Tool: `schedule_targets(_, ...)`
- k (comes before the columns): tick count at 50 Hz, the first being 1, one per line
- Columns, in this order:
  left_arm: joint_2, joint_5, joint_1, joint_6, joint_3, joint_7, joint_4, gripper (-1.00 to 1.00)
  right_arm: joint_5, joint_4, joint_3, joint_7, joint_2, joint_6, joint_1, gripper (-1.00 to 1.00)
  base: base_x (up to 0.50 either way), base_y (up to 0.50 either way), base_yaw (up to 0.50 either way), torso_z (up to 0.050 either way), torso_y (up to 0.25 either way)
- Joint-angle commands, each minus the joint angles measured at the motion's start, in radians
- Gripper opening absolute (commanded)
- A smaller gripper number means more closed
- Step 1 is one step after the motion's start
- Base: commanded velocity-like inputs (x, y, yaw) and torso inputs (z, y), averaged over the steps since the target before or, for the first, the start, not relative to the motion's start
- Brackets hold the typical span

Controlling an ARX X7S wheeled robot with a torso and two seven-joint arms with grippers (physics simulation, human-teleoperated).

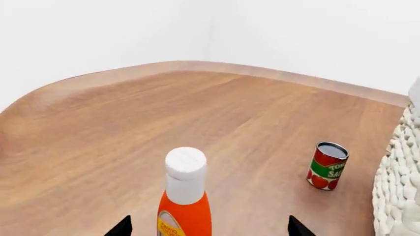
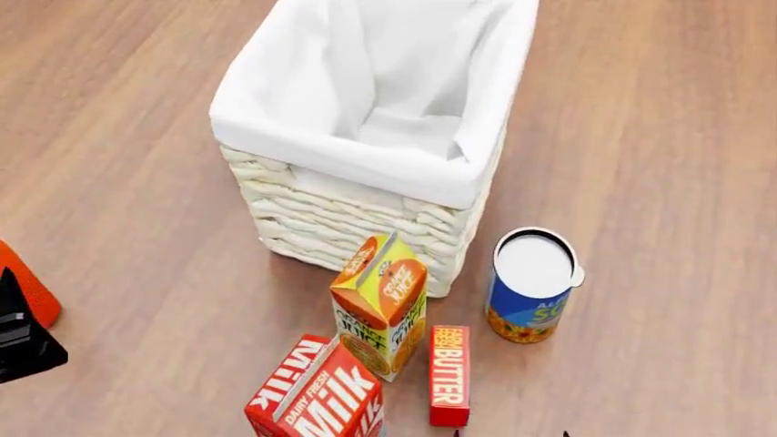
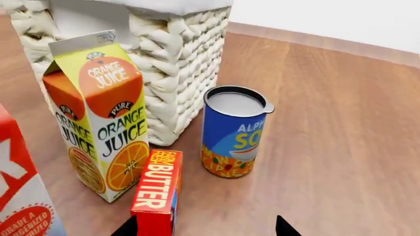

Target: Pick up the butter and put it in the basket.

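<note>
Currently the butter (image 2: 449,375) lies flat on the wooden floor (image 2: 656,137), just beside the orange juice carton (image 2: 380,305) and in front of the basket (image 2: 370,127). Milk carton (image 2: 318,393) stands on the juice carton's other side, close against it. Blue soup can (image 2: 530,284) upright near the basket's corner, apart from the butter.

Right wrist view: butter (image 3: 156,189) sits directly ahead of the right gripper (image 3: 206,230), one end toward the camera. Only two dark fingertips (image 3: 284,228) show at the frame edge, spread wide, nothing between them; one tip sits close by the butter's near end, contact not clear.

Left wrist view: left gripper (image 1: 208,228) likewise spread, tips either side of an orange bottle with a white cap (image 1: 185,196); whether they touch it I cannot tell. Tomato sauce can (image 1: 327,165) stands further off, near the basket's woven wall (image 1: 400,187).

Basket liner is white, folded over the rim.
</note>
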Motion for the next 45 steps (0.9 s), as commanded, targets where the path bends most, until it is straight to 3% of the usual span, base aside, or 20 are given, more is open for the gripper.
schedule_targets(1,-0.015,-0.036,0.059,-0.041,-0.021,-0.022,0.089,1.0,0.018,-0.016,-0.033,-0.025,0.015,-0.045,-0.062,1.0,0.0,0.0,0.0,0.0,0.0)
schedule_targets(14,-0.019,-0.039,0.056,-0.038,-0.018,-0.023,0.083,1.0,0.018,-0.016,-0.042,-0.015,0.021,-0.049,-0.061,1.0,0.0,0.0,0.0,0.0,0.0)
schedule_targets(21,-0.02,-0.037,0.055,-0.034,-0.015,-0.024,0.078,1.0,-0.004,0.046,-0.061,-0.031,0.02,-0.133,-0.025,1.0,0.0,0.0,0.0,0.0,0.0)
schedule_targets(45,-0.031,-0.052,0.078,-0.038,-0.015,-0.031,0.109,1.0,0.02,0.168,-0.084,-0.046,-0.005,-0.085,0.107,1.0,0.0,0.0,0.0,0.0,0.0)
